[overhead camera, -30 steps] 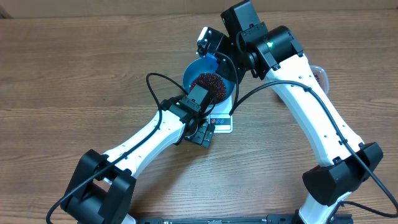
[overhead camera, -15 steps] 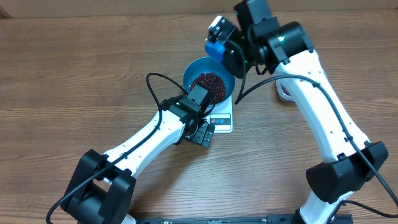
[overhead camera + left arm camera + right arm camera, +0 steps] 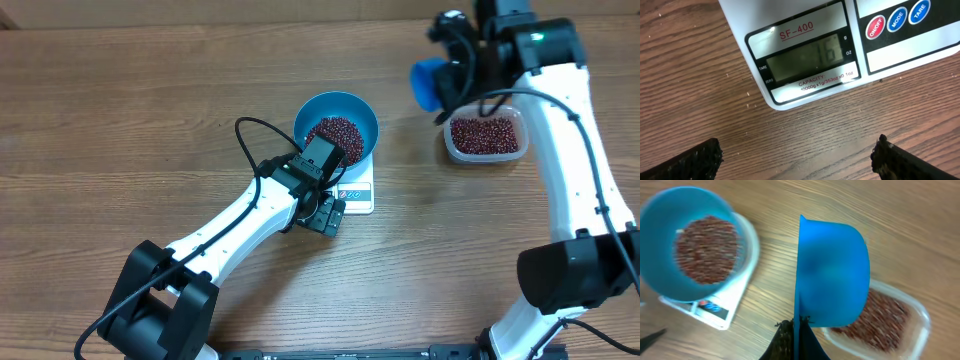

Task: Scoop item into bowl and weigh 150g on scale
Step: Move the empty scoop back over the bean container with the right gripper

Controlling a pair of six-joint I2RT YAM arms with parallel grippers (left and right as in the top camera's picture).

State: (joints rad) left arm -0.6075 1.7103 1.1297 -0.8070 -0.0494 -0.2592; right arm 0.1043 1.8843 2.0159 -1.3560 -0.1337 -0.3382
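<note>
1. Left pincer (image 3: 797, 162): spread wide and holding nothing. It hangs low over the worktop (image 3: 150, 120), just in front of the scale (image 3: 358, 195), with its camera aimed at the display (image 3: 807, 62).
2. Display: a faint figure shows, ending in what looks like "16". The full reading cannot be made out.
3. Bowl (image 3: 365, 115): stands on the scale, over its rear part. It holds a heap of beans (image 3: 336, 135) that covers the bottom and leaves the upper wall bare.
4. Right pincer (image 3: 795, 332): pressed together on the handle of the blue scoop (image 3: 428, 83). The scoop is in the air to the right of the scale, well clear of the bowl. Only its outer shell shows, so it cannot be told whether it carries anything.
5. Tub (image 3: 486, 159): sits on the worktop further right of the scale, with a good stock of beans left in it.

Progress, as a judgement: scooping into the bowl is well under way. The target weight is not confirmed, so more loads or a final trim likely remain.
</note>
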